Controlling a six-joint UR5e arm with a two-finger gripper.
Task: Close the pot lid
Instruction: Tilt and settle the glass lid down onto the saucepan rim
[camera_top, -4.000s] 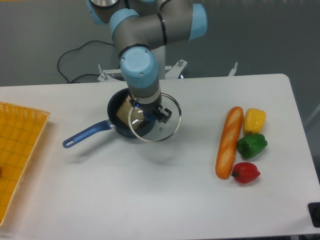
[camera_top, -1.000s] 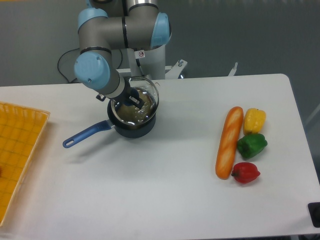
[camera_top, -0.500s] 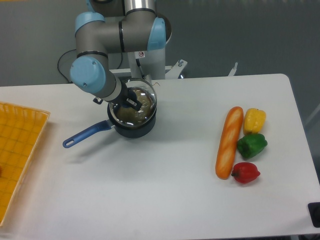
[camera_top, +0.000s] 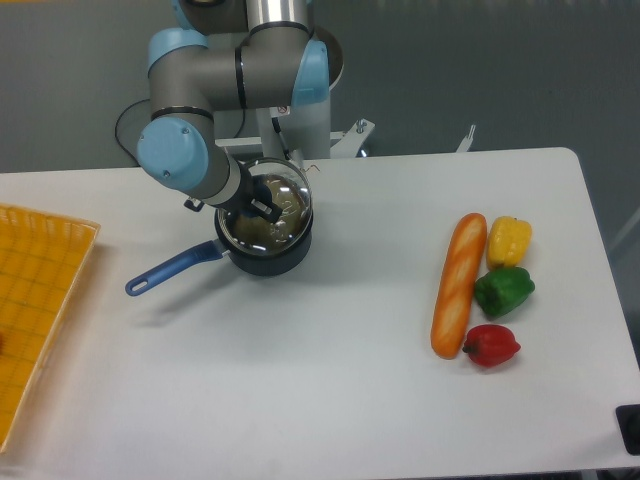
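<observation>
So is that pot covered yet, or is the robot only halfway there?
Nearly done. The round clear glass lid already sits over the dark blue saucepan, though slightly tilted. The gripper is at the lid's knob; its hold is hard to see. Left: settle the lid flat, let go and withdraw.

White table (camera_top: 330, 400), grey floor (camera_top: 500, 70)

A robotics lab, not a kitchen. At upper left an industrial arm (camera_top: 235, 75) rises from a bolted metal base (camera_top: 335, 140), with a black cable (camera_top: 135, 125) lying on grey floor (camera_top: 520, 70) behind. The white counter (camera_top: 330, 400) carries toy food (camera_top: 480, 285) at right.
</observation>
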